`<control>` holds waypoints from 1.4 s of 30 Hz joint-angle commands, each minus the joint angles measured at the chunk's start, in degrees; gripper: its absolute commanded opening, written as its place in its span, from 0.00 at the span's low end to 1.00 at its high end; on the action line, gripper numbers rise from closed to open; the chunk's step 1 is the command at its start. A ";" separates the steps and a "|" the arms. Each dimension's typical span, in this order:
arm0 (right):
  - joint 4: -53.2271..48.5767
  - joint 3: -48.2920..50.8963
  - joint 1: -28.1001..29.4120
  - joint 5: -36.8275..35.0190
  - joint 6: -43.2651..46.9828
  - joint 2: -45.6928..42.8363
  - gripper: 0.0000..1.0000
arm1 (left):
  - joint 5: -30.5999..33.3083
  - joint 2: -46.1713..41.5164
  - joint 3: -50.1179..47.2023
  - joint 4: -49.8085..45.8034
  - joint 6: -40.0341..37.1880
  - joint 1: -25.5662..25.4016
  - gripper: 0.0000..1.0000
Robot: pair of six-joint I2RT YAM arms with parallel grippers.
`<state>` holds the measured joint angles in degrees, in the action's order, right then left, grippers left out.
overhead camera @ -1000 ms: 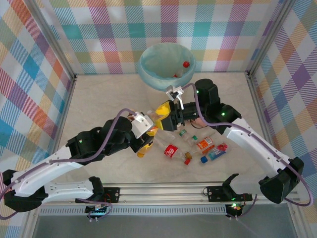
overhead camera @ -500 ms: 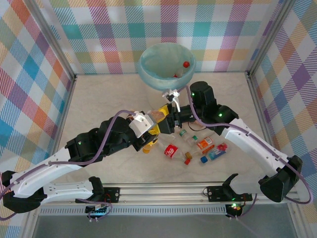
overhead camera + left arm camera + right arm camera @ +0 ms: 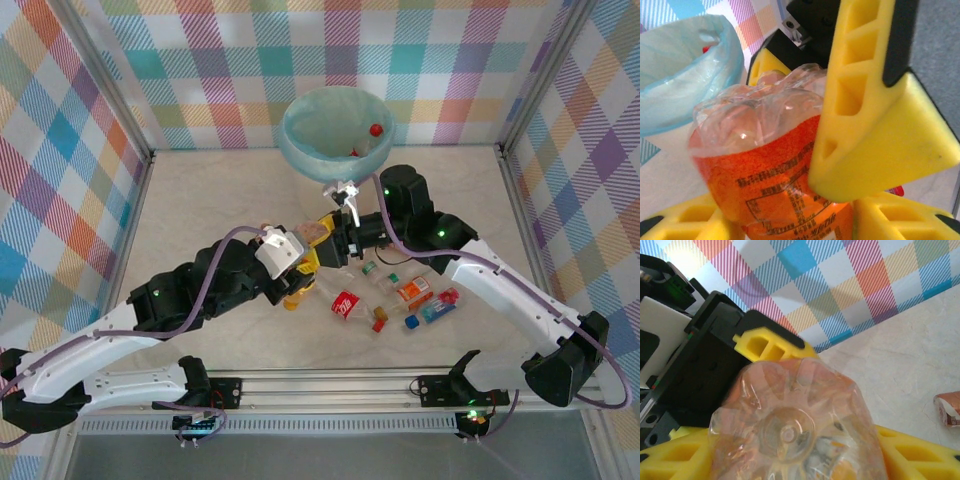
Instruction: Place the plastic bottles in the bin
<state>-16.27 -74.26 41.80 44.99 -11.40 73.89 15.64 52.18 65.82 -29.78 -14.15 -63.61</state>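
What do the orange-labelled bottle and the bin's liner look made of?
Orange-labelled bottle: thin clear plastic, glossy; its crumpled transparent end catches highlights; label probably printed film. Bin liner: thin pale teal plastic film, semi-translucent, wrinkled and slack at the rim.

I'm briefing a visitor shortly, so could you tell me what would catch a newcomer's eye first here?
Mid-table, the left tool and right tool meet on one orange-labelled bottle, yellow fingers on both sides of it. Beyond them at the far edge stands the teal-lined bin with a red-capped bottle inside; more loose bottles lie right of centre.
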 commanded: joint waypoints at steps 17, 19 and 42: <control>-4.01 -23.43 -0.66 -39.16 14.37 2.96 0.56 | 18.64 -19.91 -5.62 0.42 6.00 -0.19 0.87; -1.81 -26.35 -0.80 -44.00 17.54 5.21 0.55 | 20.13 -20.10 -6.09 0.25 7.60 -0.24 0.87; -2.61 -45.91 -14.43 -35.33 11.27 39.49 0.55 | 29.94 -21.45 -8.41 -7.70 14.01 -0.19 0.91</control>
<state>-21.74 -120.40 28.16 3.60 3.25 112.95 42.94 32.12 58.41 -36.16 -2.04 -63.61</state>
